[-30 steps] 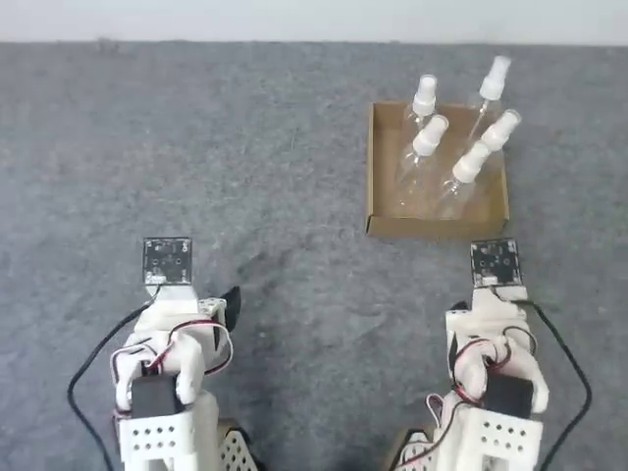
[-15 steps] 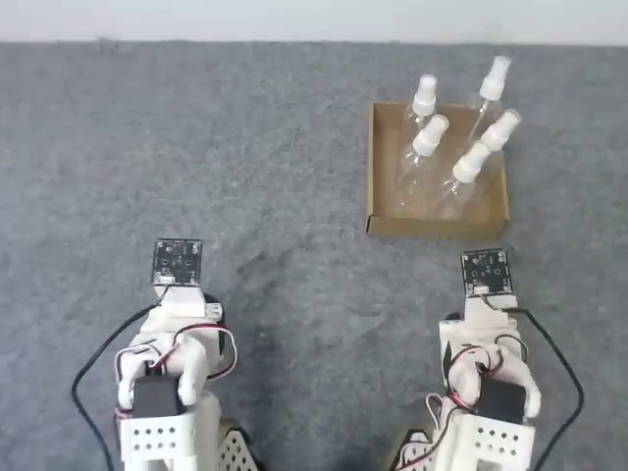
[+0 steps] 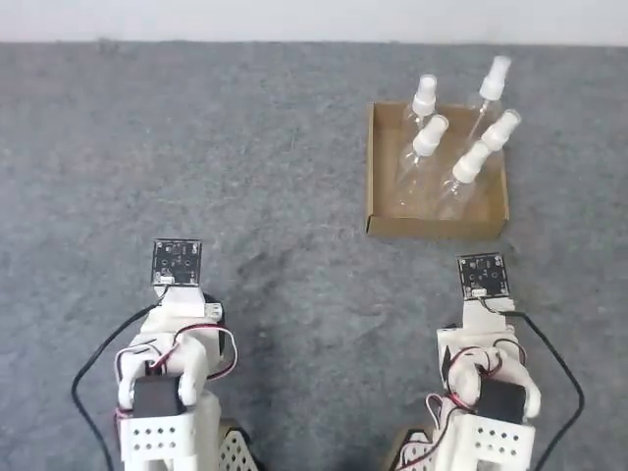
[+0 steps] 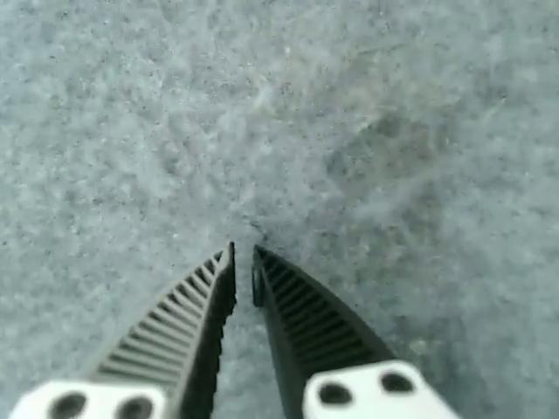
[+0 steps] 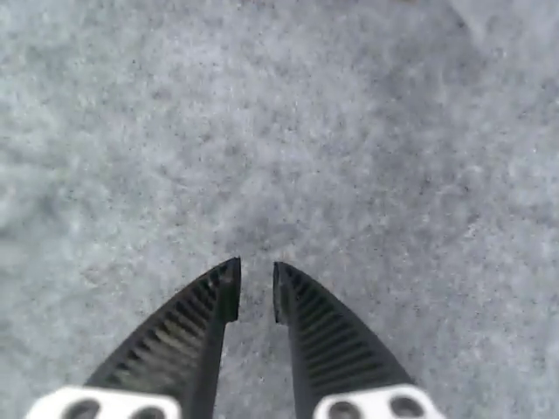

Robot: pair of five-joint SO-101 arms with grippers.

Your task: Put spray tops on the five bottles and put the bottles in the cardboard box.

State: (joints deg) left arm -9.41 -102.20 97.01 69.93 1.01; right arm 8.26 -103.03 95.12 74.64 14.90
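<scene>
The cardboard box (image 3: 385,222) sits at the far right of the grey carpet. Several clear bottles (image 3: 417,165) lie inside it, each with a white spray top (image 3: 430,135) fitted. Both arms are pulled back at the near edge, well short of the box. My left arm (image 3: 177,314) is at the near left and my right arm (image 3: 483,324) is just in front of the box. My left gripper (image 4: 243,262) is shut over bare carpet with nothing in it. My right gripper (image 5: 256,284) is also shut and empty, a narrow slit between its tips.
Grey carpet (image 3: 245,147) covers the table, with open room to the left of the box and between the arms. A pale wall strip runs along the far edge.
The left arm has folded in, and its dark finger, which showed beside the wrist one second ago, is now hidden. The right arm has drawn back slightly towards the near edge.
</scene>
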